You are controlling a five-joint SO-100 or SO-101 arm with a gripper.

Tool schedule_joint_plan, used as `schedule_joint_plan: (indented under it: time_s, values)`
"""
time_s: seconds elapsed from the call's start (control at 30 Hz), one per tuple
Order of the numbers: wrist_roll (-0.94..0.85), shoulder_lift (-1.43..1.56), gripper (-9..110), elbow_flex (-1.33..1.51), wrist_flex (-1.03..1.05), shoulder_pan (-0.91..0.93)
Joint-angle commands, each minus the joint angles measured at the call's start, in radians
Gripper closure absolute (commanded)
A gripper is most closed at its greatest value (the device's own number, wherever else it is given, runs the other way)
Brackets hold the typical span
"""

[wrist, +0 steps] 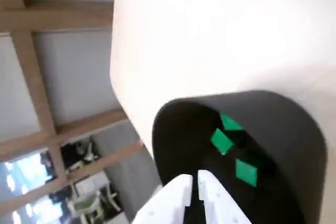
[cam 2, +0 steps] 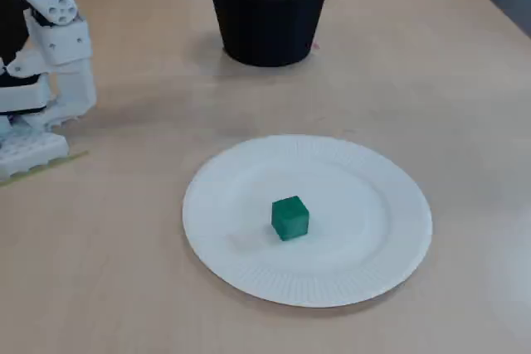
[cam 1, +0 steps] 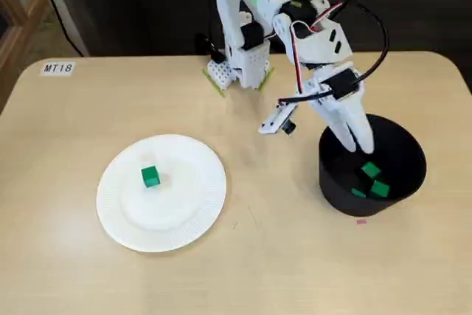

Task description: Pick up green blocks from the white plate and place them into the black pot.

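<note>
Your claw hangs nearly closed and empty over the rim of the black pot, which holds three green blocks, while one last green block sits on the white plate, leaving apparently one trip.

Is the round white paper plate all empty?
No, one small green cube sits near the middle of the round white paper plate.
</note>
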Motion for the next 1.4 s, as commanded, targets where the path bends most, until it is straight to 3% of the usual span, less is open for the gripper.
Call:
schedule_joint_plan:
  time_s: [0.0,0.23,0.47,0.67,0.93,1.13,1.37]
  values:
    - [-0.078,0.035,104,-0.164,0.288,0.155]
    - [0.040,0.101,104,-0.155,0.463,0.597]
    - [0.426,-0.008,104,-0.184,0.462,0.876]
    - [0.607,-0.256,104,-0.357,0.606,0.989]
    - [0.634,-0.508,104,-0.531,0.716,1.054]
    - [0.591,-0.627,78,-0.591,0.775,1.019]
    - [0.546,-0.695,72,-0.604,0.704,1.012]
